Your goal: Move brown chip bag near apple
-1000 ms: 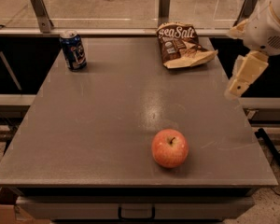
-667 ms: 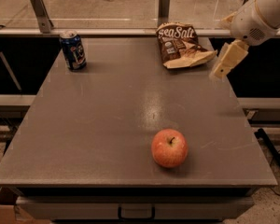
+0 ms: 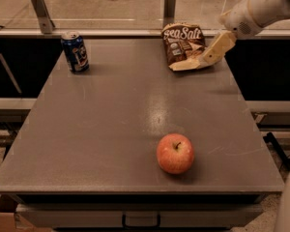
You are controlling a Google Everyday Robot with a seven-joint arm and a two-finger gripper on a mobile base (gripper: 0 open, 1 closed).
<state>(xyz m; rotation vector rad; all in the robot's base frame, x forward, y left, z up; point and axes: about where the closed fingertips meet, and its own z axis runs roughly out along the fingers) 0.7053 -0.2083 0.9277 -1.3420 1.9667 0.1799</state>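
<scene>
Grey table fills the middle; two metal posts on its far rail; pale floor beyond; warm, dim light; gripper over the far right corner.

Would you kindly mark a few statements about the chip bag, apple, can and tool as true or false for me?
1. The brown chip bag lies near the far edge of the table. True.
2. The apple sits right beside the blue soda can. False: the apple is near the front edge, and the can is at the far left.
3. The tool is at the chip bag's right side. True.
4. The soda can lies on its side. False: it stands upright.
5. The chip bag is already next to the apple. False: they are far apart, with bare table between them.
</scene>
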